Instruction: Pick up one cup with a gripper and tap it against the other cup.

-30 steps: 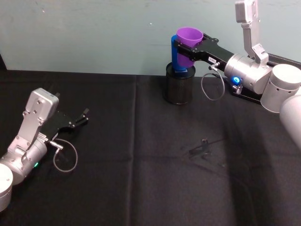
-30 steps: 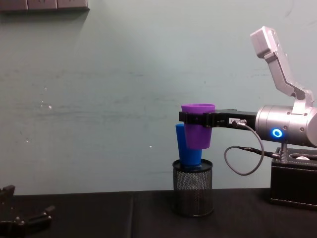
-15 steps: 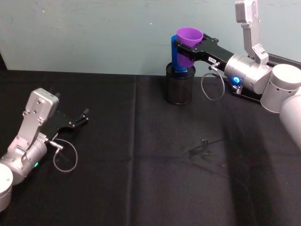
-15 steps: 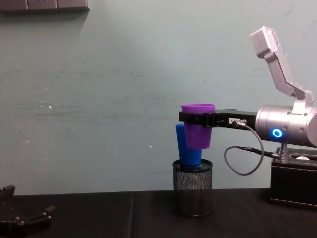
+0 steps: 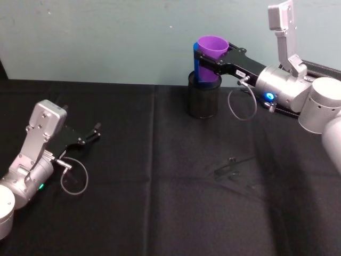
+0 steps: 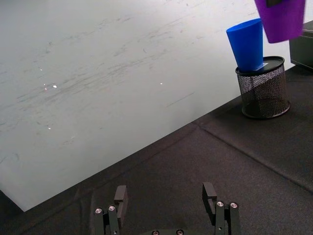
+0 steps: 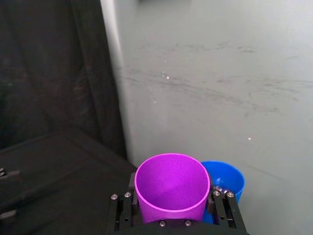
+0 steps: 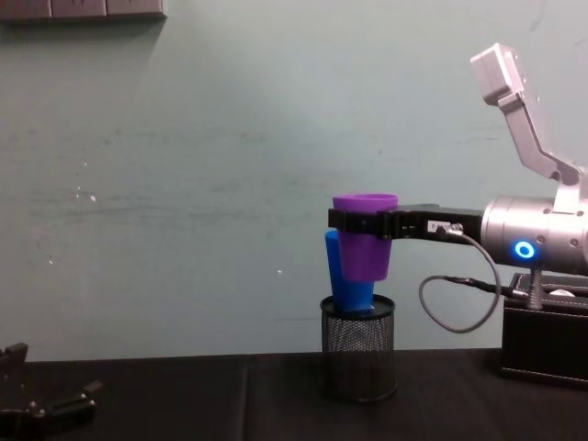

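**Purple cup held in the air beside the blue cup**

The purple cup [image 8: 365, 241] is held upright, mouth up, above the black mesh pen holder [image 8: 358, 354], which stands at 12 o'clock on the black tablecloth [image 5: 160, 186], close to the pale wall. The cup is clamped just under its rim by the right gripper [image 8: 355, 220], one finger pressed to each side. A small white label is carried on this gripper, and its silver-grey arm is brought in from 2 o'clock.

Two cups are counted. The second, the blue cup [image 8: 336, 276], is set narrow end down on top of the pen holder and is tilted slightly. From the chest view, it is seen at 8 o'clock of the purple cup and reaches a little lower. The two are placed just beside each other; whether their walls are touching cannot be told.

Two grippers are counted as well. The left gripper [image 6: 166, 196] is parked low over the cloth at 9 o'clock, well apart from the cups, with its two fingers spread and nothing between them.

One pen holder is seen, and one black box [image 8: 547, 340] is placed at 3 o'clock of it, beneath the right arm. One small dark item [image 5: 229, 166], too small to be identified, lies on the cloth at 5 o'clock of the holder.
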